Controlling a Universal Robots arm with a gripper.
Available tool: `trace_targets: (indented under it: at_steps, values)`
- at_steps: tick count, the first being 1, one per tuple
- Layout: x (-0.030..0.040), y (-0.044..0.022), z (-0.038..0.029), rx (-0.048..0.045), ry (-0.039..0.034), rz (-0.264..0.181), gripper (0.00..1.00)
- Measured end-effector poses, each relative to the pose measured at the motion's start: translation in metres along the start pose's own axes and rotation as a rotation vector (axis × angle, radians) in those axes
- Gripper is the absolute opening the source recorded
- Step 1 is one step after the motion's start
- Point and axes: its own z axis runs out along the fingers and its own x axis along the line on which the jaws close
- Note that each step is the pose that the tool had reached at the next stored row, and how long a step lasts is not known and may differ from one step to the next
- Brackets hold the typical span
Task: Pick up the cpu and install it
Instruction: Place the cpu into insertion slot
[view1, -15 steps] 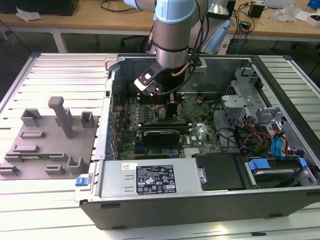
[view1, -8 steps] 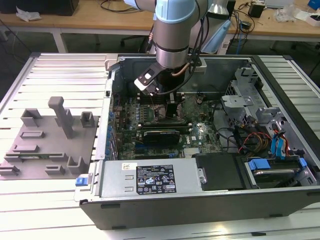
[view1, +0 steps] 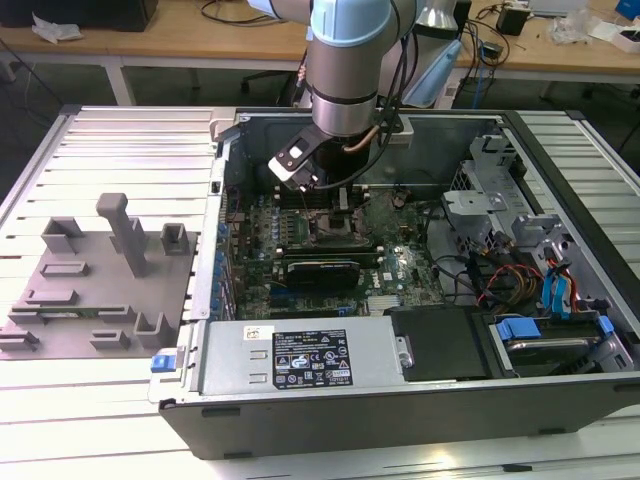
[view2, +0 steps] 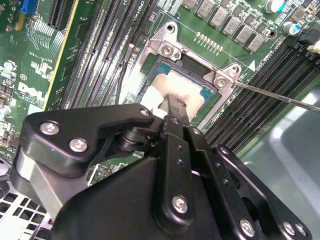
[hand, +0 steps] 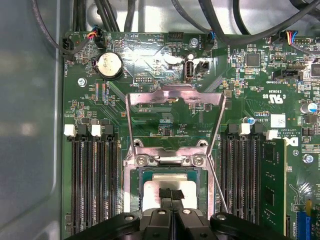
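Note:
The cpu (hand: 154, 194), a flat square chip with a silvery-white top, lies inside the motherboard socket (hand: 135, 200), and the socket's metal load plate (hand: 175, 97) is swung up and open. In the second wrist view the cpu (view2: 187, 92) shows pale within the socket frame. My gripper (hand: 170, 194) is directly over the chip's middle, its two black fingertips pressed together with no gap. The same gripper (view2: 176, 106) reaches down onto the chip's top; contact cannot be judged. In the exterior view the gripper (view1: 343, 198) hangs inside the open computer case above the socket (view1: 340, 228).
Memory slots (hand: 95, 185) flank the socket on both sides, and a thin lever rod (view2: 270, 95) sticks out beside it. A black expansion card (view1: 320, 270), power supply (view1: 300, 360) and drive cage (view1: 520, 220) crowd the case. A grey fixture plate (view1: 90, 290) lies at the exterior view's left.

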Motion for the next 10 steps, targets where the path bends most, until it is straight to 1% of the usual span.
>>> trace_targets:
  at_steps: [8, 10]
  values:
    - [0.0, -0.0002, 0.0008, 0.0001, 0.0001, 0.0, 0.11]
    - [-0.0001, -0.0003, 0.0018, 0.0003, 0.0016, 0.001, 0.11]
